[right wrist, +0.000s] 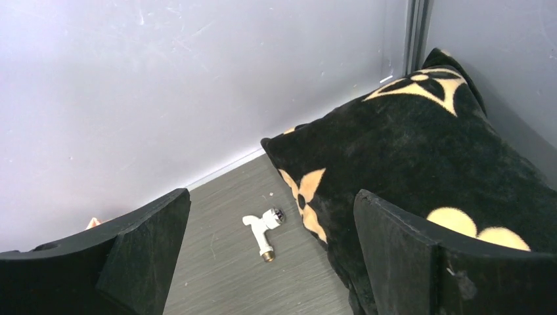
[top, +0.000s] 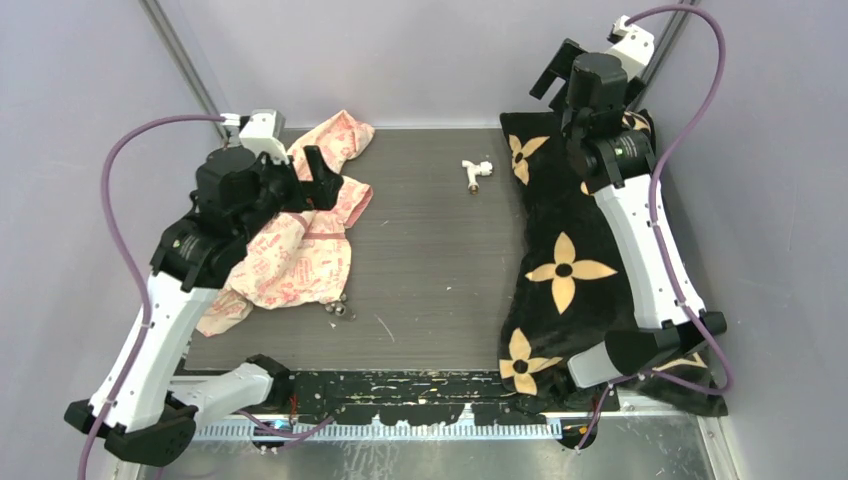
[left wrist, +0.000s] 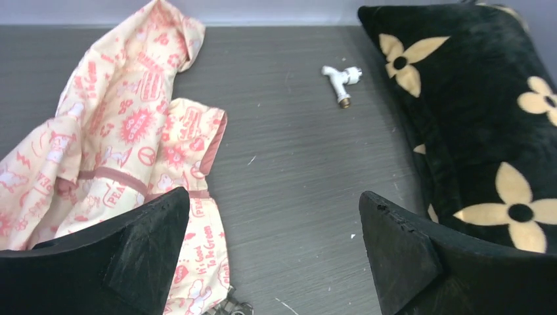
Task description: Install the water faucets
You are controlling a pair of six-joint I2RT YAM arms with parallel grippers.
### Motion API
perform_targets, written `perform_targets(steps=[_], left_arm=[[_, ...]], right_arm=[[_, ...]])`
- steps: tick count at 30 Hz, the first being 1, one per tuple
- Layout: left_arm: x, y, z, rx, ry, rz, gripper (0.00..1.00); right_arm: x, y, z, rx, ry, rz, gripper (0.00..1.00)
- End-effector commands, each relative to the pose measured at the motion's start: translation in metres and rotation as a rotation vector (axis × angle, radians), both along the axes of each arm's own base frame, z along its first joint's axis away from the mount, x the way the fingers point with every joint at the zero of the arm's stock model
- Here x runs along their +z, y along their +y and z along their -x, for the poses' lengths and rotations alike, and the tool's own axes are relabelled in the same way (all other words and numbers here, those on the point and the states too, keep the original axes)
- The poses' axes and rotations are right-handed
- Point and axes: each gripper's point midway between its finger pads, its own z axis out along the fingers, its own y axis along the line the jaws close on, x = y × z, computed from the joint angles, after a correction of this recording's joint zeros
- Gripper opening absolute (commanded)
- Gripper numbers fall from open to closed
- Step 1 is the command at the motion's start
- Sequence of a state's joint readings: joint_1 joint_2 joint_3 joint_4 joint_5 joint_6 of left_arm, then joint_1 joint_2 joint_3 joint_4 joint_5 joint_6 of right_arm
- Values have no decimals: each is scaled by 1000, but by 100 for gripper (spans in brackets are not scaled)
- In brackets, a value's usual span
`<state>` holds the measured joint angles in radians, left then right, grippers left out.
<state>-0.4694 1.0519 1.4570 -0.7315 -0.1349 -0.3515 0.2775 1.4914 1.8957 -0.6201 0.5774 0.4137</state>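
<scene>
White tap (top: 477, 172) lies on your bench (top: 420, 260) just beside the cushion (top: 570, 250), grey fitting (top: 338, 309) well apart; left hand (left wrist: 272, 200) and right hand (right wrist: 270, 197) gape wide.

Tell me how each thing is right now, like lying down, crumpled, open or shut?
white tap: lying on its side, nothing holding it.
pink cloth: crumpled.
grey metal fitting: lying loose at the pink cloth's edge.
black flowered blanket: rumpled.
left claw: open, empty.
right claw: open, empty.

pink cloth (left wrist: 125, 125), printed "It's Good To Be Green"
</scene>
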Motion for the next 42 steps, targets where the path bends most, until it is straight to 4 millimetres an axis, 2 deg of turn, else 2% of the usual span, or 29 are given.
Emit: perform_targets(steps=[1, 5, 7, 9, 13, 16, 20, 22, 25, 28, 31, 32, 34, 36, 40, 42], left_arm=[[30, -1, 21, -88, -96, 1, 100], [29, 3, 26, -73, -118, 25, 100], [19, 6, 24, -37, -94, 38, 100], [3, 10, 24, -9, -40, 20, 100], [-54, 25, 27, 109, 130, -90, 100], [-111, 26, 41, 177, 259, -182, 100], [-185, 16, 68, 220, 449, -297, 100], [-209, 6, 80, 231, 514, -306, 100], [-240, -13, 91, 237, 590, -227, 97], [-260, -23, 93, 289, 633, -127, 84], [-274, -6, 94, 452, 642, -97, 70], [-279, 1, 94, 494, 633, -97, 69], [-285, -1, 90, 519, 635, -42, 71], [-299, -7, 91, 530, 685, 32, 72], [-324, 7, 95, 622, 755, 88, 72], [-331, 4, 91, 614, 747, 124, 69]], right_arm=[[33, -4, 17, 22, -146, -13, 100], [19, 1, 21, 59, -151, -23, 100], [8, 5, 23, 80, -135, -28, 100], [-7, 17, 22, 156, -105, -24, 100], [-48, 53, 19, 315, -22, -116, 100], [-93, 77, 14, 387, 104, -201, 100], [-131, 87, 18, 393, 225, -224, 100], [-140, 92, 19, 412, 239, -232, 100], [-148, 98, 18, 431, 250, -241, 100], [-155, 100, 16, 431, 266, -245, 100], [-160, 104, 15, 445, 281, -256, 100], [-162, 107, 15, 456, 286, -261, 100], [-164, 111, 15, 477, 296, -271, 100], [-166, 113, 16, 484, 304, -276, 100], [-169, 112, 19, 483, 319, -277, 100], [-170, 112, 20, 485, 321, -276, 100]])
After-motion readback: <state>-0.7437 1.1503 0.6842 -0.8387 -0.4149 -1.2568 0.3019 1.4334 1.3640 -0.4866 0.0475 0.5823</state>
